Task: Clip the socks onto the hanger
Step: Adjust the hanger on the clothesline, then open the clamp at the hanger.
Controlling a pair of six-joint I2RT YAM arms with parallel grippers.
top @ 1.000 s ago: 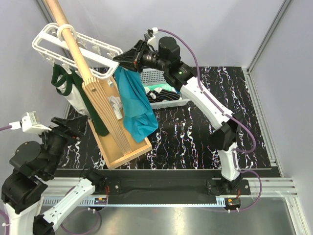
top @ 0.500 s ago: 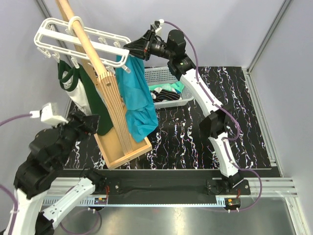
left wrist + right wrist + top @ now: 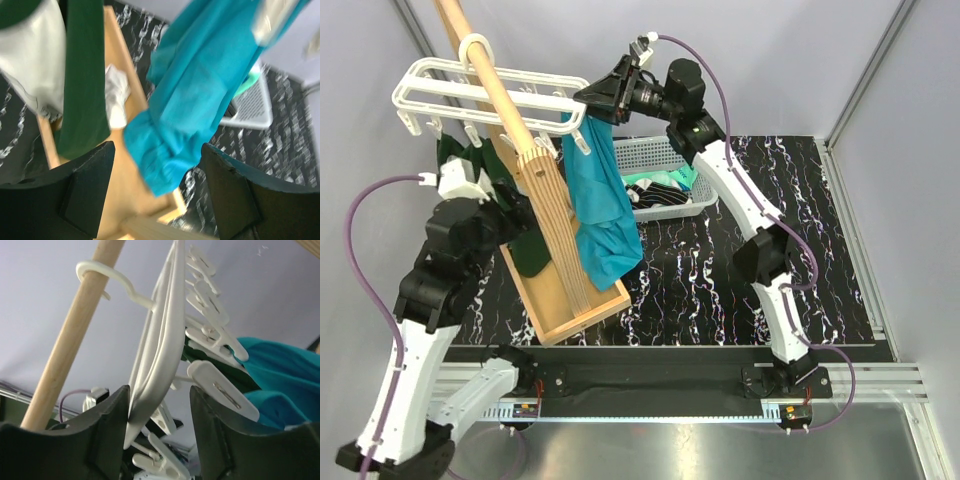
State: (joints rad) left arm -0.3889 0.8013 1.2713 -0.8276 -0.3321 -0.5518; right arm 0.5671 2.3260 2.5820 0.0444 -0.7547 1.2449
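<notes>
left gripper (image 3: 156,190), near left: jaws wide, empty, facing the green garment (image 3: 82,75). right gripper (image 3: 159,440), farther back: jaws apart astride the right end of the hanger (image 3: 160,355), not visibly clamped; socks (image 3: 658,190) lie in the far basket (image 3: 642,155). risk: the hanger hangs only by its hook on the pole (image 3: 70,350), so a nudge could swing it.

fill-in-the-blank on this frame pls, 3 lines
The hanger hooks over a wooden ____.
The socks lie in the grey ____.
The left end effector is ____, holding nothing.
Missing: pole; basket; open.
</notes>
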